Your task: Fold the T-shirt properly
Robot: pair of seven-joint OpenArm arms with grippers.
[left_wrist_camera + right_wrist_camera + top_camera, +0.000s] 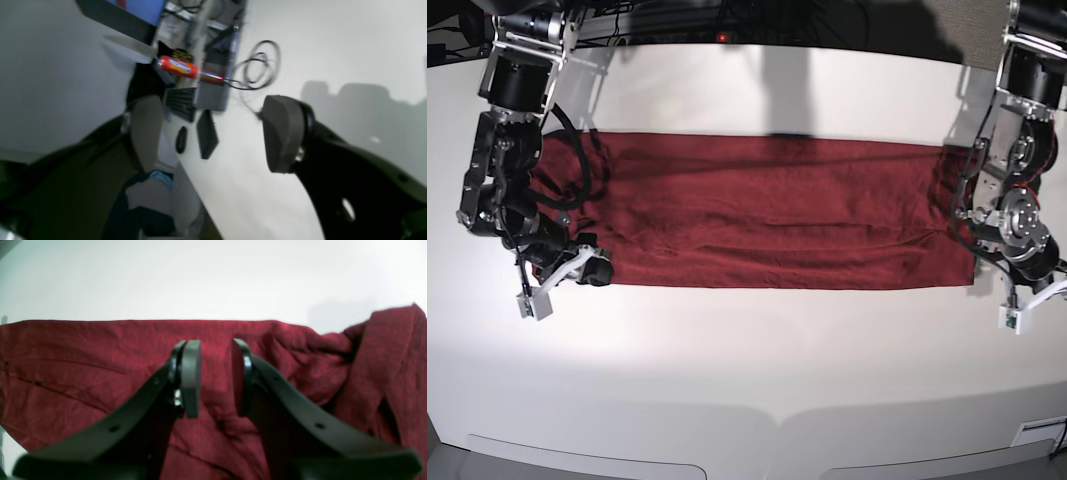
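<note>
t-shirt [777, 210] long axis left-right, mid-table | right gripper [216, 376] part-spread, empty, over left end, fabric just beyond fingers | left gripper [1037, 295] released wide, off right end

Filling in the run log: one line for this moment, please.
T-shirt: folded into long band, flat on table | right gripper: jaws apart over fabric, nothing held | left gripper: open, empty, off shirt's end
</note>
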